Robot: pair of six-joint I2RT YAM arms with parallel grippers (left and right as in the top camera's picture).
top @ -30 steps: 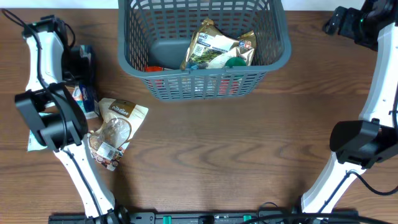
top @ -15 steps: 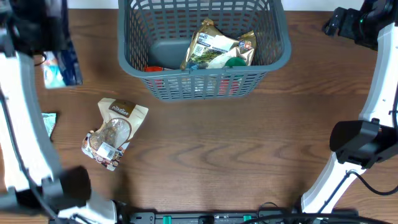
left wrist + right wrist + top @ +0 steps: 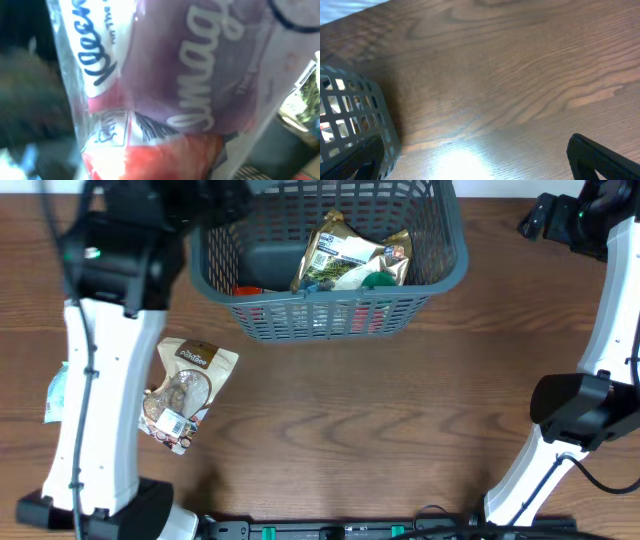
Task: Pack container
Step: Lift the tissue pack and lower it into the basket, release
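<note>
Left jaws clamp a tissue pack (image 3: 165, 90) over the basket (image 3: 330, 315); right jaws gape, idle. Next: lower, release inside.

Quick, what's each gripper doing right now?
Left gripper: closed on a clear plastic tissue packet with purple and red print.
Right gripper: open, empty.

Desk (image 3: 400, 400): brown wood grain.
Lower left: tan pouch (image 3: 183, 393) with clear window, lying flat, tilted.
Left edge: pale blue packet (image 3: 55, 392), partly hidden.
Upper centre: gold pouch (image 3: 345, 258), white label; green item (image 3: 378, 279) just right of it.
Left wrist view: purple-and-red wrapper (image 3: 175, 90) fills the frame, blurred.
</note>
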